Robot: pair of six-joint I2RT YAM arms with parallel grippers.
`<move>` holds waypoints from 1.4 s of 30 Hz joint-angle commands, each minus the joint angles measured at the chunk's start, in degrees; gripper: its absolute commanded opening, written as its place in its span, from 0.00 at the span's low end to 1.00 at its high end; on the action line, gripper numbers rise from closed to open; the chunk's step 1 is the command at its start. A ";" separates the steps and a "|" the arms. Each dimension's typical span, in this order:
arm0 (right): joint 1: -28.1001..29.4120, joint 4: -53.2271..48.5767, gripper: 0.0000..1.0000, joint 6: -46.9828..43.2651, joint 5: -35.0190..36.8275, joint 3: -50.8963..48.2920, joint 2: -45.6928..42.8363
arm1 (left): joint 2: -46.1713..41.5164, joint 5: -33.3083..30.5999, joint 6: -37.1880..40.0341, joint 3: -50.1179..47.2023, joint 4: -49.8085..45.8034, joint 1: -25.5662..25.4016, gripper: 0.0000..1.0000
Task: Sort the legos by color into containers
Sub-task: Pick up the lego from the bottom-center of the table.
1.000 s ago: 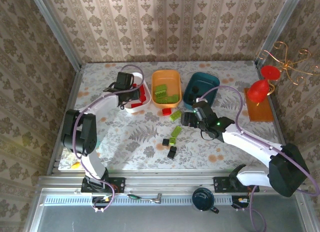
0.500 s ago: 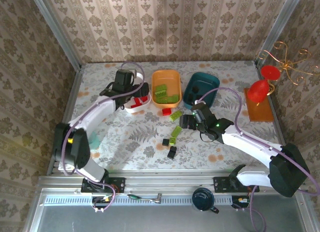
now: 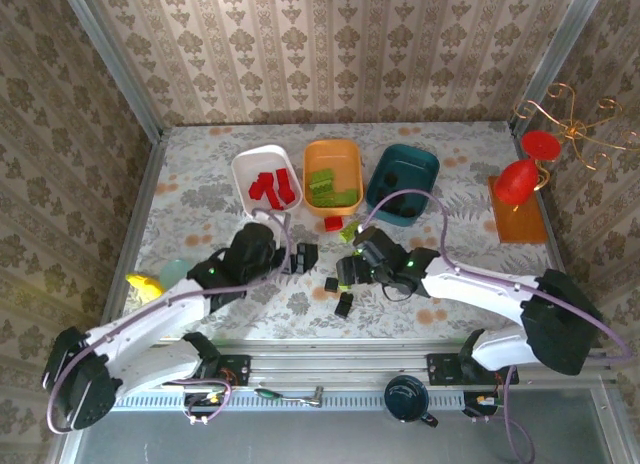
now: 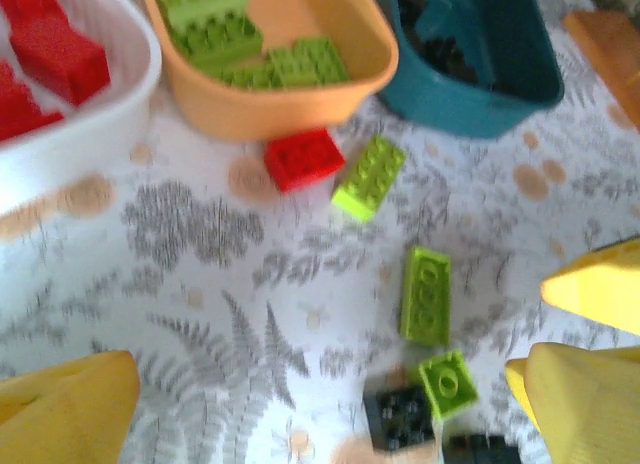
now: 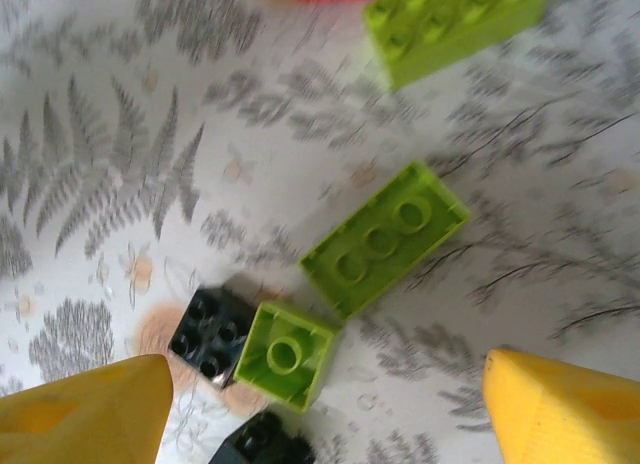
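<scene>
White tub point(image 3: 240, 167): left end of the far row, holds red bricks point(image 3: 272, 187). Orange tub point(image 3: 335, 142): middle of the row, holds lime-green bricks point(image 3: 325, 184), studs up. Dark teal tub point(image 3: 405, 169): right end, contents dark and hard to make out. Loose on the table, near side of the tubs: red square brick point(image 4: 305, 159) just beside the orange tub's wall; lime oblong brick point(image 4: 368, 177), lying askew beside it; upside-down lime oblong point(image 4: 426, 294), three hollow tubes showing; small lime square point(image 4: 447, 381), upside down, one hollow tube showing, touching a black brick point(image 4: 400, 419); second black brick point(image 5: 262, 444) just beside.
</scene>
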 commanded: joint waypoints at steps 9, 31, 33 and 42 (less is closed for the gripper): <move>7.90 -1.71 0.82 5.29 2.25 0.36 8.66 | -10.31 -7.17 -7.90 -8.40 -3.11 -4.72 1.00; 9.17 -0.53 0.46 6.33 2.57 -0.37 8.92 | -9.65 -7.69 -8.28 -9.94 -3.10 -4.84 1.00; 9.17 -0.89 0.44 6.20 3.08 -0.72 8.01 | -9.74 -7.68 -8.28 -9.99 -3.10 -4.92 1.00; 6.72 -2.99 0.37 5.28 4.77 -2.91 1.74 | -9.76 -7.02 -8.19 -10.16 -2.25 -4.88 1.00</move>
